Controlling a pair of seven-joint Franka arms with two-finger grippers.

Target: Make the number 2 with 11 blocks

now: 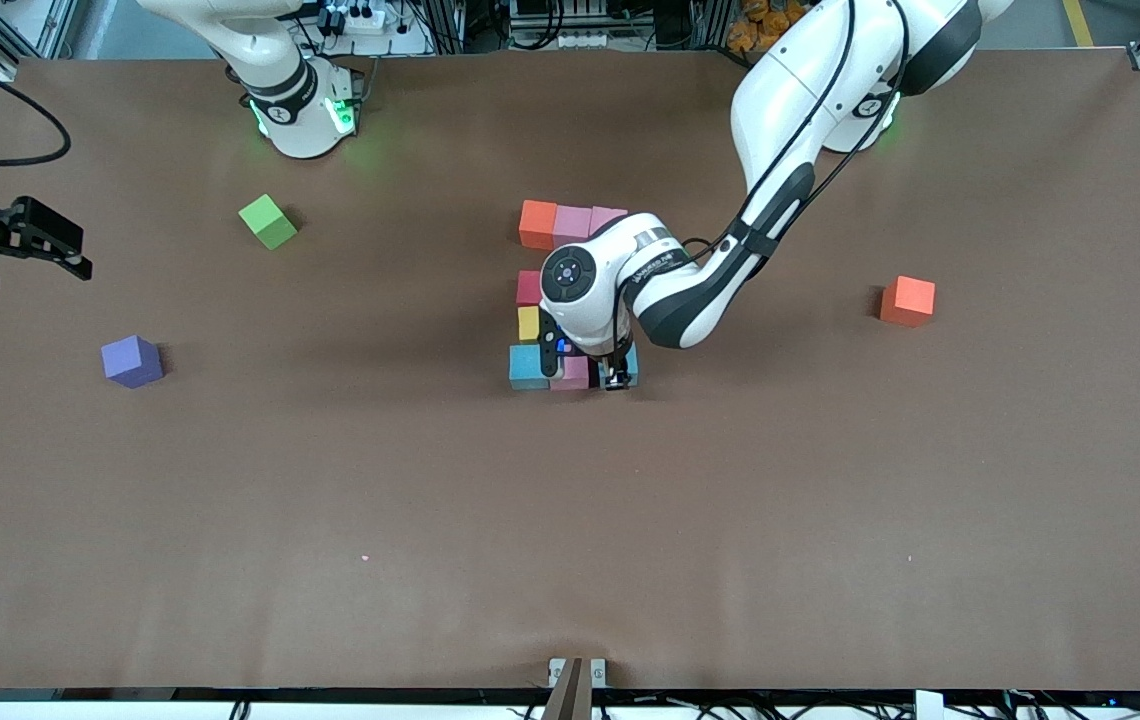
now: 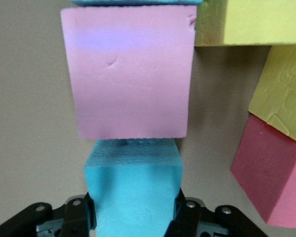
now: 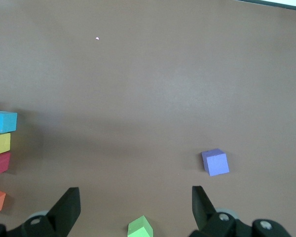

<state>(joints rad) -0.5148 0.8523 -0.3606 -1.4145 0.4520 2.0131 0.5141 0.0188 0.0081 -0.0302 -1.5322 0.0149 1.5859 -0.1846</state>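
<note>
The partly built number 2 lies mid-table. Its farthest row is an orange block and two pink blocks. A red block and a yellow block run down to the row nearest the front camera, a light blue block and a pink block. My left gripper is shut on another light blue block, held low against that pink block at its left-arm end. The left arm hides the middle of the figure. My right gripper waits open above the right arm's end of the table.
A purple cube and a green cube lie loose toward the right arm's end. A red-orange cube sits alone toward the left arm's end. The left wrist view also shows two yellow blocks and a red block.
</note>
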